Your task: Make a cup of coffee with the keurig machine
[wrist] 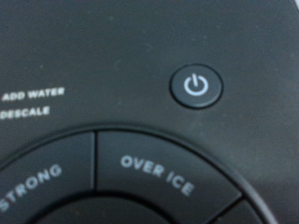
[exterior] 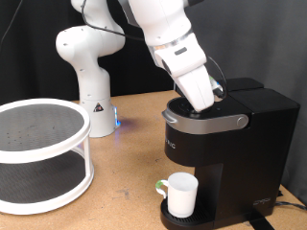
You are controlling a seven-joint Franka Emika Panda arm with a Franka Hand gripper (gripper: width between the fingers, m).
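We are seeing a white two-tier round rack (exterior: 40, 153) sitting on the wooden tabletop (exterior: 125, 158) at the exterior view's left; its upper shelf is showing a dark perforated surface and its lower shelf is lying in shadow. A small blue light (exterior: 117, 122) is glowing just beside the rack, toward the exterior view's right. A dark curtain (exterior: 259, 38) is hanging behind the table, filling the exterior view's top.

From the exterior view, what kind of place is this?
Likely a robot lab bench, not a kitchen: a white arm base bolted on the wooden table, the keurig machine, a white two-tier rack.
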